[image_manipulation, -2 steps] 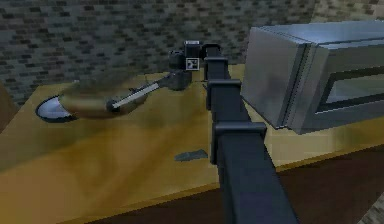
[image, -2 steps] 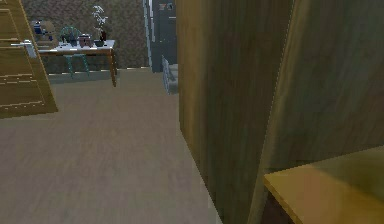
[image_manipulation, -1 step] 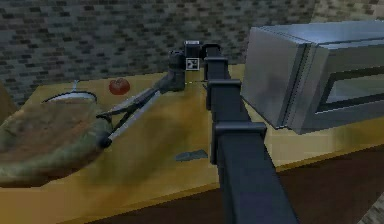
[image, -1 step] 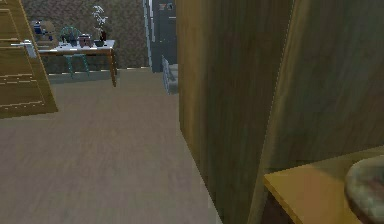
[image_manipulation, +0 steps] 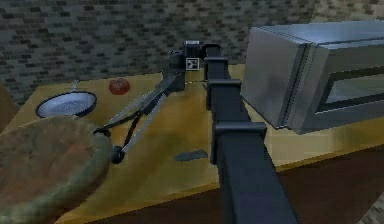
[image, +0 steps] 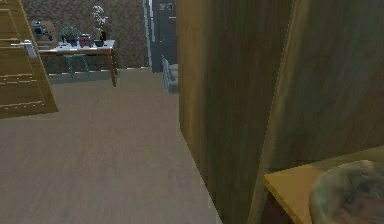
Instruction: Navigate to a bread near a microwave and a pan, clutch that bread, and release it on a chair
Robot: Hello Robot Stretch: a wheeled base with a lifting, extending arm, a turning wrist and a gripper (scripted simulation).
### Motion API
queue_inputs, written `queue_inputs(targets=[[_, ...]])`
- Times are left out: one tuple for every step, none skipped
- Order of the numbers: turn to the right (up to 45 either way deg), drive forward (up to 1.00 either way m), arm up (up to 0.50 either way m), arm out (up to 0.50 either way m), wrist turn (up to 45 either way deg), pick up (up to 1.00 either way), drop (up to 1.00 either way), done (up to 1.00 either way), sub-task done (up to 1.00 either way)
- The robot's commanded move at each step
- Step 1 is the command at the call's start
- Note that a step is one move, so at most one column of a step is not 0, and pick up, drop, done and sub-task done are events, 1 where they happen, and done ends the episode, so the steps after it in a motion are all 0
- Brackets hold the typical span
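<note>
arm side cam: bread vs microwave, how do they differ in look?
Shape: the bread is a round, low loaf; the microwave is a tall, square-edged box. Surface: the bread is brown and rough-crusted; the microwave is smooth grey metal. Place: the bread lies at the view's lower left, the microwave at its right. Both sit on the same wooden countertop.

Grey floor, distant wooden table

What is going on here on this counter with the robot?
The robot's arm reaches over a wooden counter, beside a microwave. Its fingers point toward a big round bread lying on it. I cannot tell whether they hold anything. A grey dish and a red thing sit farther back.
</note>
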Motion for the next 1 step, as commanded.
queue_inputs(targets=[[0.0,0.00,0.00,-0.38,0.0,0.00,0.00,0.00,0.00]])
